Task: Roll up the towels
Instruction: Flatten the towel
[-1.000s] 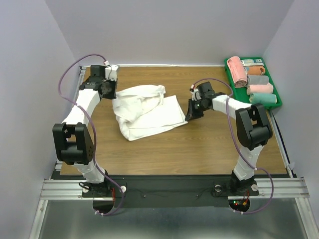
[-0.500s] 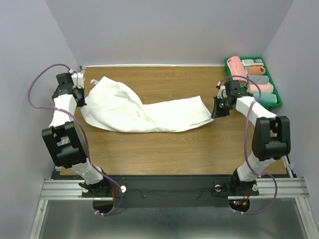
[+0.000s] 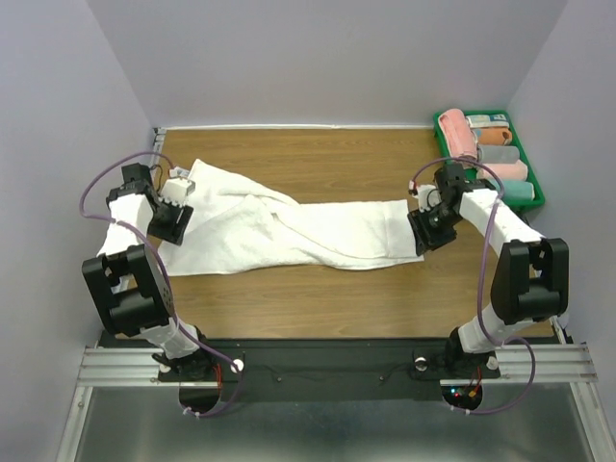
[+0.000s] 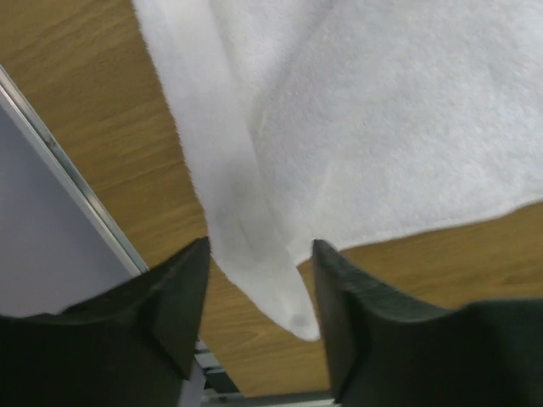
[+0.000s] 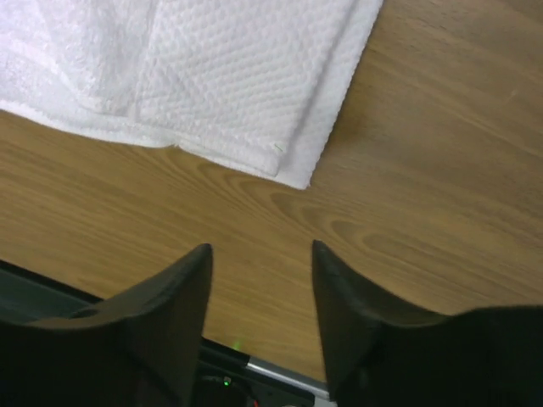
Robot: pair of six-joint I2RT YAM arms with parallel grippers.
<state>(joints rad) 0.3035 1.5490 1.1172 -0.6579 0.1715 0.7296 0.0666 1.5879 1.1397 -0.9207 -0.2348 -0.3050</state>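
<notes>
A green plastic tray [image 3: 537,191] in the far right corner holds rolled towels [image 3: 458,135], pink, orange and pale green. A large white terry towel [image 3: 289,231] lies stretched across the wooden table [image 3: 337,289] between the left gripper [image 4: 259,254] and the right gripper [image 5: 261,254], both spread and empty. Bare wood runs along the near edge.

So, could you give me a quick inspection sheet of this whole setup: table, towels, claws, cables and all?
Surface: wooden table, bare wood showing in front of the towel.
Job's things: white towel stretched left to right, wrinkled, not rolled; rolled towels in a green tray at the far right.
Clutter: nothing seen.
Claws: left claw open over the towel's corner; right claw open over bare wood beside the other end, holding nothing.
Cables: purple cables loop along both arms.
Surroundings: grey walls; metal rail at the near edge.
</notes>
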